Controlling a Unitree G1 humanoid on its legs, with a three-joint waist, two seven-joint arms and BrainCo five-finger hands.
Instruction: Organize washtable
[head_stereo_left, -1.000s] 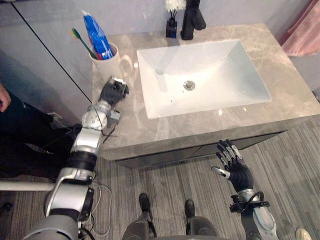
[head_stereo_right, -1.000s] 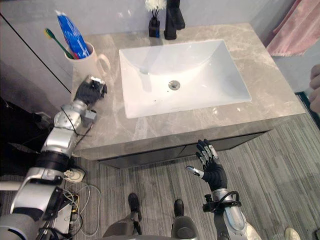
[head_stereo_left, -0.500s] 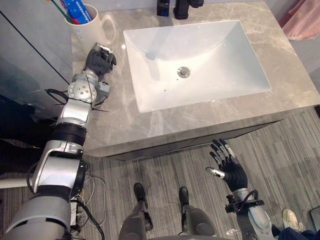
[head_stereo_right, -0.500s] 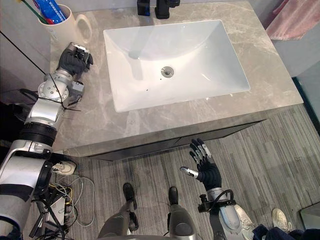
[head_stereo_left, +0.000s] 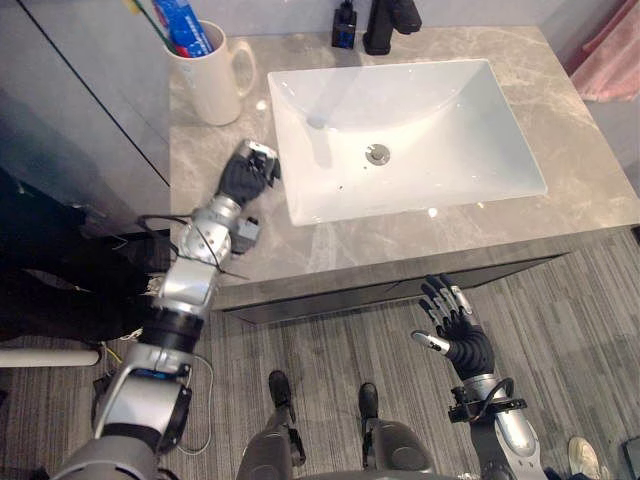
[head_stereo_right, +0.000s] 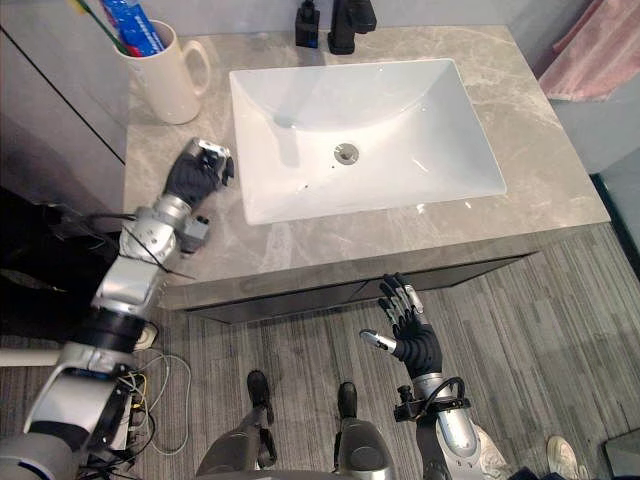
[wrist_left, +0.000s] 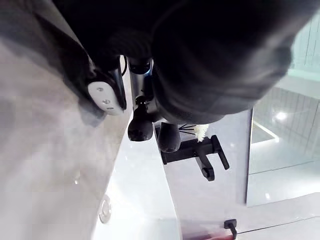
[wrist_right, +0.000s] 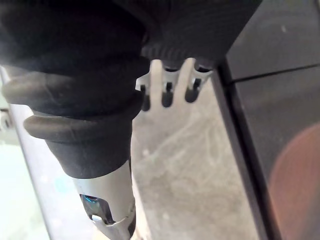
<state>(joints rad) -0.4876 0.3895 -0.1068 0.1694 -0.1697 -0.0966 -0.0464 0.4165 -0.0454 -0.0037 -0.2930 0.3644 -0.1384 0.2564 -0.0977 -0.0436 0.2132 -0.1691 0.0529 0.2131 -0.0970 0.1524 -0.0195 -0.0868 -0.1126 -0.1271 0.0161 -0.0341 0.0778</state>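
Note:
A white mug (head_stereo_left: 212, 85) holding a toothbrush and a blue toothpaste tube (head_stereo_left: 186, 20) stands at the back left corner of the grey marble counter (head_stereo_left: 590, 170). My left hand (head_stereo_left: 245, 178) rests over the counter to the left of the white sink (head_stereo_left: 450, 130), a hand's length in front of the mug and apart from it. Its fingers (wrist_left: 140, 128) are curled closed with nothing in them. My right hand (head_stereo_left: 462, 338) hovers over the floor below the counter's front edge, fingers spread and holding nothing.
A black faucet (head_stereo_left: 390, 22) and a small black bottle (head_stereo_left: 344, 28) stand behind the sink. A pink towel (head_stereo_left: 612, 60) hangs at the far right. A dark cabinet wall (head_stereo_left: 80, 110) borders the counter on the left.
The camera has shifted. My left hand has drawn back from the mug's side toward the counter's front, beside the sink. The right hand stays as it was.

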